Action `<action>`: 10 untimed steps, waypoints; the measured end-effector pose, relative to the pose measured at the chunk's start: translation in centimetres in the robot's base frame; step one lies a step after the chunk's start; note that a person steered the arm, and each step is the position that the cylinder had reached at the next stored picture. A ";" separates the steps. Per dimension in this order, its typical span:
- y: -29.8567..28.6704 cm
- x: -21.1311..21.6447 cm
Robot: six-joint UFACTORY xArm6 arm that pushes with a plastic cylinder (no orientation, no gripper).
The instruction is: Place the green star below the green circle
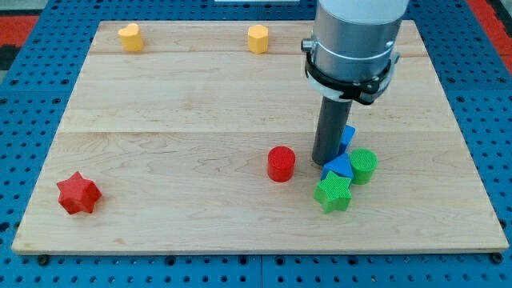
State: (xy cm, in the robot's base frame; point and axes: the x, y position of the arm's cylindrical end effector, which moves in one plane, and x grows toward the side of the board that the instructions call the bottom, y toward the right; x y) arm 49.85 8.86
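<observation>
Camera view is showing my tip (325, 162), the lower end of the straight dark rod, pressing down on the pale wooden board (160, 120) at the view's upper left of a tight cluster of blocks. No jaws are fitted here, so nothing is being held; the rod is only pushing. Just to the tip's right, a blue block (347, 136) is peeking out behind the rod, and a second blue block (338, 167) is sitting directly below the tip. The green star-shaped block (333, 192) is lying at the view's lower left of the green cylindrical circle (363, 166), touching or nearly touching it, with the lower blue block wedged between them. A red cylinder (281, 163) is standing near, to the view's left. Far off are a red star (78, 193) and two yellow blocks (130, 37) (257, 38).

Judging from this, the star is needing a short nudge towards the view's right, approached from its left side, slowly, so the circle is not being knocked away.
</observation>
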 end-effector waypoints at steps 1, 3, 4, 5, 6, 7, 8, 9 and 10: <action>-2.0 -0.1; -2.3 1.8; -2.6 3.4; -5.2 5.1; -5.0 7.8; -2.5 7.5; 1.2 7.2; 3.5 6.2; 1.1 8.0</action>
State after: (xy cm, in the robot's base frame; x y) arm 57.82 9.93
